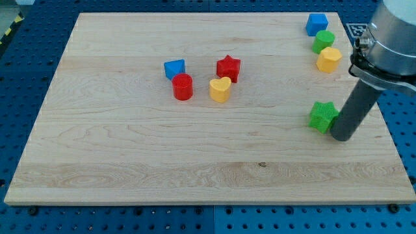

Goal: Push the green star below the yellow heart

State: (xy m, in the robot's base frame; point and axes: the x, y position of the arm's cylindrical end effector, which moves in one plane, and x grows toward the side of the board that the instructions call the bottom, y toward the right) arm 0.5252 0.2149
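Note:
The green star point(321, 116) lies on the wooden board point(130, 149) at the view's right, well to the right of and a little below the yellow heart point(220, 90). The yellow heart sits near the board's middle, just below the red star point(228, 67). My tip point(342, 136) is at the lower end of the dark rod, right beside the green star on its right and slightly lower side, touching or almost touching it.
A blue triangle point(174, 68) and a red cylinder point(183, 86) sit left of the yellow heart. At the top right corner stand a blue block point(316, 24), a green block point(323, 41) and a yellow hexagon point(329, 59).

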